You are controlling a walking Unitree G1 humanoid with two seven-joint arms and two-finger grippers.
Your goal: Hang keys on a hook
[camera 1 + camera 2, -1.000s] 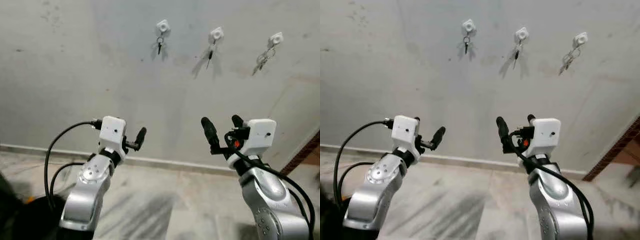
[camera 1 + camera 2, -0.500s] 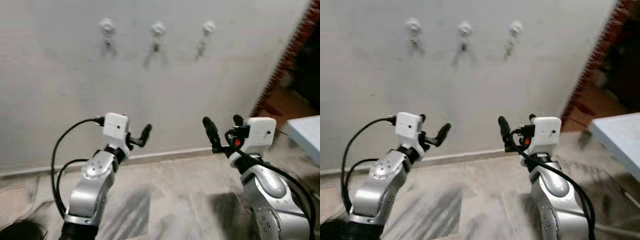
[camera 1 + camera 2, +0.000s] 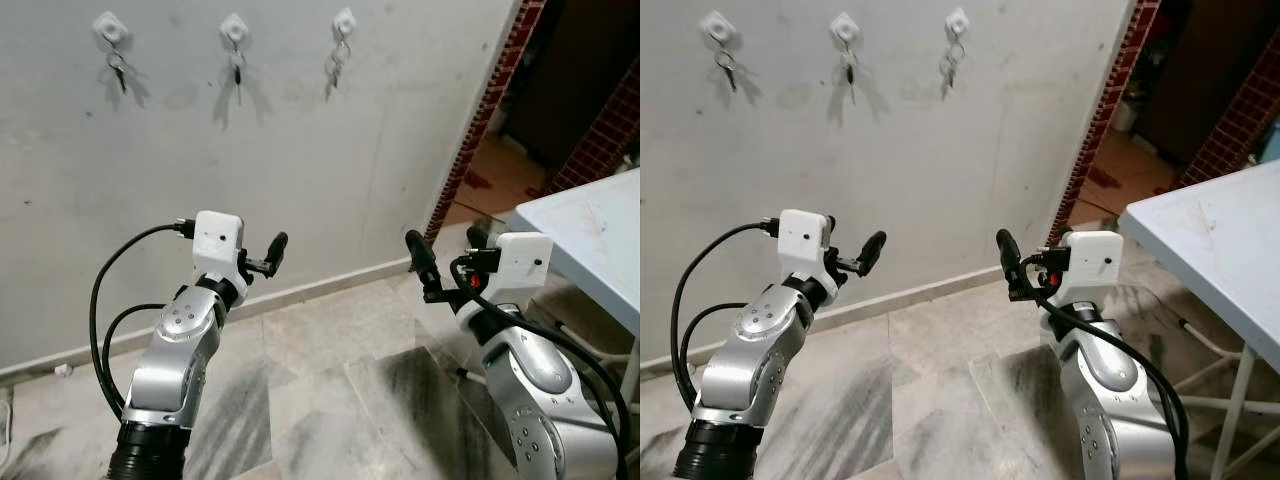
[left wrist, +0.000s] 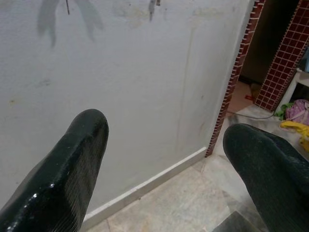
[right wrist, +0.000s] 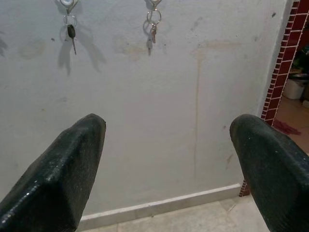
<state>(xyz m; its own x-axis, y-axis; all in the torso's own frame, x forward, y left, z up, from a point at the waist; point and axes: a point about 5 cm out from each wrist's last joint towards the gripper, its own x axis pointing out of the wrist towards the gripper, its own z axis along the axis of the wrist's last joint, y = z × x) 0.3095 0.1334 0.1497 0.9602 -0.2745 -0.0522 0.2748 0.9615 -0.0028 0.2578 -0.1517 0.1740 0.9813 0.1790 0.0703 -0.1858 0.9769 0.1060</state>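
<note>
Three white hooks are fixed high on the grey wall, and each carries keys: a left hook [image 3: 107, 27] with a key ring [image 3: 118, 68], a middle hook [image 3: 233, 27] with a dark key [image 3: 237, 70], and a right hook [image 3: 344, 20] with a bunch [image 3: 333, 66]. My left gripper [image 3: 258, 256] is raised in front of me, well below the hooks, open and holding nothing. My right gripper [image 3: 447, 255] is held at the same height, also open and holding nothing. In the right wrist view, two keyed hooks [image 5: 153, 21] hang far beyond the spread fingers [image 5: 58, 179].
A red brick doorway edge [image 3: 482, 125] ends the wall on the right, with a dark room behind it. A white table [image 3: 590, 225] on thin legs stands close to my right arm. A pale skirting [image 3: 330, 283] meets the marble floor [image 3: 320, 380].
The camera has swung to the right: the hooks have slid to the picture's upper left, and the doorway and table have come into view. Both arms keep the same open pose.
</note>
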